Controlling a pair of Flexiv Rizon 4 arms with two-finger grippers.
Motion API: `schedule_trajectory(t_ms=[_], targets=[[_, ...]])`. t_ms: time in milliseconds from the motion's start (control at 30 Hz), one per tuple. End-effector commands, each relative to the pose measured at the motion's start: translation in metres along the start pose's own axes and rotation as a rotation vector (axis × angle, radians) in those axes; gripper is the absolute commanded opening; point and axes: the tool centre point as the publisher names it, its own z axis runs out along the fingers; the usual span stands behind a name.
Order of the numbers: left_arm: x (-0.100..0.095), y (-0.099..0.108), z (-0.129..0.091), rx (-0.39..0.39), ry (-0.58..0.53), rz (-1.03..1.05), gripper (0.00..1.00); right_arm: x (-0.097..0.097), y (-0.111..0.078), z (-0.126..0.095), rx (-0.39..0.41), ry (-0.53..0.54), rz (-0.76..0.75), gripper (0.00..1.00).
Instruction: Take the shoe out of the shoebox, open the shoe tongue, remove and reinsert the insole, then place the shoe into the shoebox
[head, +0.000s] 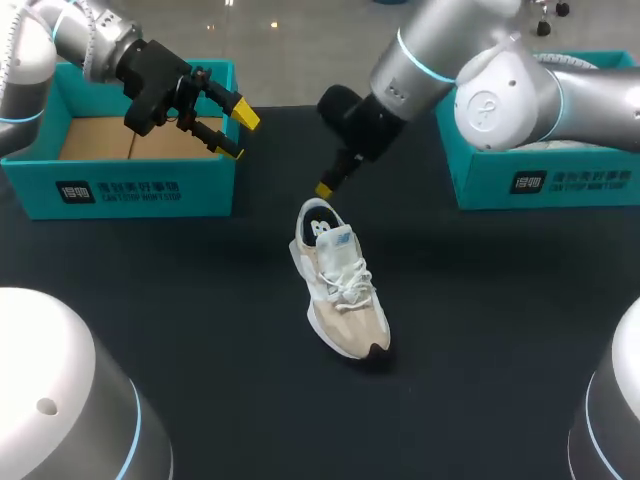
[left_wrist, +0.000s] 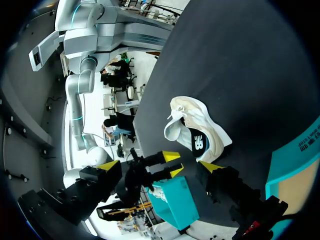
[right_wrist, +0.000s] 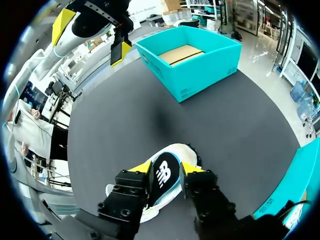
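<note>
teal shoebox (head: 140, 188) sat at the upper left of the head view, our left gripper (head: 240, 133) spread wide over its right end. the shoe (head: 342, 292) lay mid-frame on the black table (head: 480, 330), toe toward lower right. our right gripper (right_wrist: 166, 167) hung just above its heel, fingers parted.

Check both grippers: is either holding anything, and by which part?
The left gripper holds nothing. The right gripper is at the heel end of the shoe; it holds nothing.
</note>
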Motion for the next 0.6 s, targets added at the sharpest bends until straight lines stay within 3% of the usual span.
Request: schedule_trajectory(t_ms=[33,267,367,467,600], targets=[[0.0,0.0,0.0,0.001,0.004,0.001,1.0,0.002,-0.004,-0.002,-0.005,-0.02,0.001,0.0],[0.0,0.0,0.0,0.001,0.004,0.001,1.0,0.002,-0.004,-0.002,-0.005,-0.02,0.001,0.0],[0.0,0.0,0.0,0.001,0.004,0.001,1.0,-0.002,-0.005,0.005,0.086,-0.117,0.17,0.0],[0.0,0.0,0.0,0.001,0.004,0.001,1.0,-0.002,-0.009,0.01,0.124,-0.222,0.278,0.0],[0.0,0.0,0.0,0.001,0.004,0.001,1.0,0.003,-0.019,0.016,0.109,-0.289,0.391,0.0]])
